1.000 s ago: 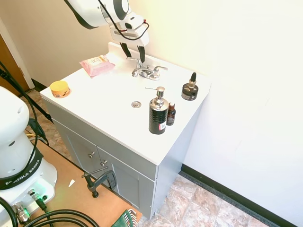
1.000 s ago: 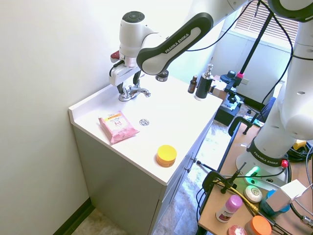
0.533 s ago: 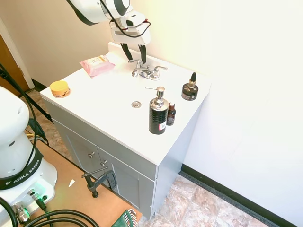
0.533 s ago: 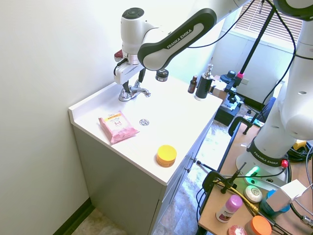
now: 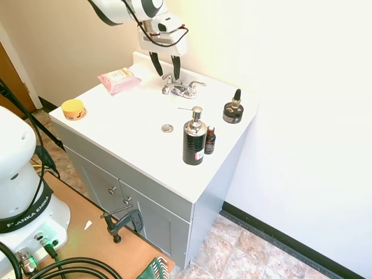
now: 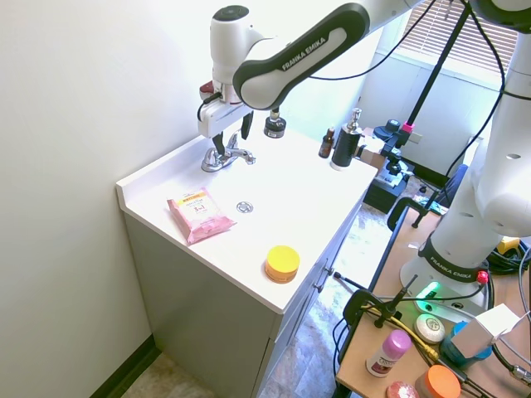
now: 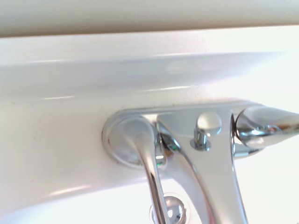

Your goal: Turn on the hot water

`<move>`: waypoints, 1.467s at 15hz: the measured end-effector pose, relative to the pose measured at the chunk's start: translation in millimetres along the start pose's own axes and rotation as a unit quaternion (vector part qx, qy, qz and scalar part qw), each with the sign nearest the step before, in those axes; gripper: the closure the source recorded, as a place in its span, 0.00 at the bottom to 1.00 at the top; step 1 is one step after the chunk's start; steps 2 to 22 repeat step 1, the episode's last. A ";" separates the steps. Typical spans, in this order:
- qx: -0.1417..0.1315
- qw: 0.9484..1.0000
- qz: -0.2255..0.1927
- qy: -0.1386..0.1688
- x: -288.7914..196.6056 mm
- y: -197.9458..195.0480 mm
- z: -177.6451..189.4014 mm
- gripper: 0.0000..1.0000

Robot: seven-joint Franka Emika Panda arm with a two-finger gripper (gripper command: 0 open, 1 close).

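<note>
Chrome gleams at the back of the white vanity top [image 5: 133, 125], where the faucet [image 5: 181, 88] is mounted just in front of the low backsplash, with a short spout and two matching lever handles. No water is seen running. The gripper [image 5: 166, 71] is held just above the handle on the side nearer the pink wipes pack [image 5: 118, 79], its two dark fingers spread apart and nothing held between them. In the wrist view that handle's lever [image 7: 152, 177] is seen from close by, beside the small lift knob [image 7: 207, 123] and the second handle [image 7: 266, 125].

Judged from this, the step in hand is the turning of the lever, which has already been pushed round from its outward position. It would be done well if the fingers were to press the lever near its free end, where leverage is best, and the push were made along the arc of the lever rather than straight down. Polished metal is likely to be slippery, so a slow, steady contact is advised.

As for containers, a black soap dispenser [image 5: 193, 140] with a chrome pump, a small brown bottle [image 5: 210, 140], a dark dropper jar [image 5: 233, 110] and a yellow tin [image 5: 74, 108] are set on the top; their contents cannot be seen.
</note>
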State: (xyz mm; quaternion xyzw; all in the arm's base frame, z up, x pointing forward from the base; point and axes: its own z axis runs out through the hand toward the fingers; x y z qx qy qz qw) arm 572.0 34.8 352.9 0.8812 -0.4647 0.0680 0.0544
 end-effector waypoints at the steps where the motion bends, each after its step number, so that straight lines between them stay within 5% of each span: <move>1: 0.001 1.000 0.005 -0.013 0.9 11.5 -12.5 0.00; 22: 0.001 1.000 0.005 -0.013 0.9 11.5 -12.5 0.00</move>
